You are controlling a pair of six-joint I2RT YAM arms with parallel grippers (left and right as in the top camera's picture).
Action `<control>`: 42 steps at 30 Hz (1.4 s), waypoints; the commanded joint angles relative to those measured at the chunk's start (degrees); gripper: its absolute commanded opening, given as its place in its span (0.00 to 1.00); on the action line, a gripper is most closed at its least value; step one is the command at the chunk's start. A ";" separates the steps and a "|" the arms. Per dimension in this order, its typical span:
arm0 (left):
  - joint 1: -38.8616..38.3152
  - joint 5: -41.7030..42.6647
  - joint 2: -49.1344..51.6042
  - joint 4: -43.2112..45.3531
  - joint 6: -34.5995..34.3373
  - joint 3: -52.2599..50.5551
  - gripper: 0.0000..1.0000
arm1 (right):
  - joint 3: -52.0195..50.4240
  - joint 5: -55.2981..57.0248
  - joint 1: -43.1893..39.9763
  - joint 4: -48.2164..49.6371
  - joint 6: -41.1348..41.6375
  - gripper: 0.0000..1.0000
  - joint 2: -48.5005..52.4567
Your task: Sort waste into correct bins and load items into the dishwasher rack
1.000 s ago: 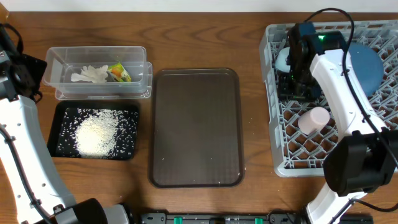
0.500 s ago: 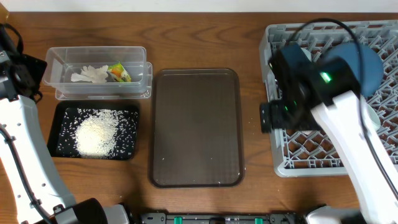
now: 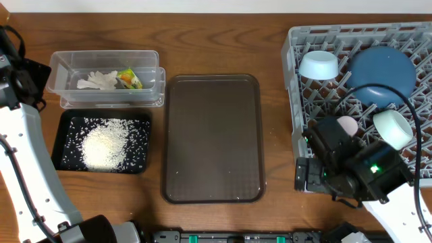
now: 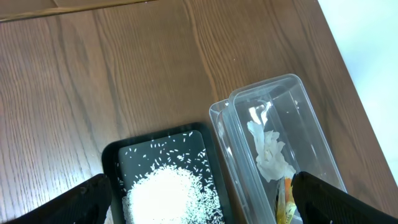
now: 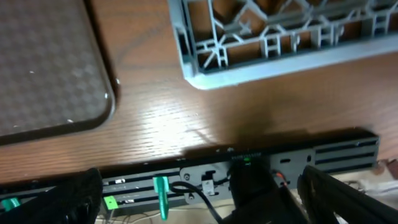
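Note:
The grey dishwasher rack (image 3: 297,101) stands at the right and holds a dark-blue plate (image 3: 380,75), a small light-blue dish (image 3: 318,65), a mint-white bowl (image 3: 393,128) and a pink cup (image 3: 347,124), half hidden by my right arm. My right gripper (image 3: 302,177) hangs open and empty by the rack's front left corner, over the table's front edge (image 5: 205,124). The clear tub (image 3: 67,64) holds a crumpled tissue (image 3: 96,81) and a yellow-green wrapper (image 3: 129,78). Rice (image 3: 104,143) lies in the black tray (image 3: 64,145). My left gripper (image 4: 200,180) is open high above it.
A brown serving tray (image 3: 212,138) lies in the middle between the bins and the rack; its corner (image 5: 43,62) shows in the right wrist view. A metal rail with cables (image 5: 249,171) runs below the table's front edge.
My right gripper opened, left the light-blue dish in the rack's back left part, and drew back to the table's front edge. The left arm has not moved.

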 commanded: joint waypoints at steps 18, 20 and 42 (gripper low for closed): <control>0.13 -0.76 0.15 -0.09 -0.13 0.04 0.95 | -2.43 1.66 0.42 6.29 0.98 0.99 -0.02; 0.13 -0.74 0.15 -0.09 -0.13 0.04 0.95 | -3.30 0.46 0.48 12.70 -2.54 0.99 -0.02; 0.13 -0.76 0.15 -0.09 -0.13 0.04 0.95 | -39.87 -8.72 -0.57 61.79 -12.70 0.99 -7.93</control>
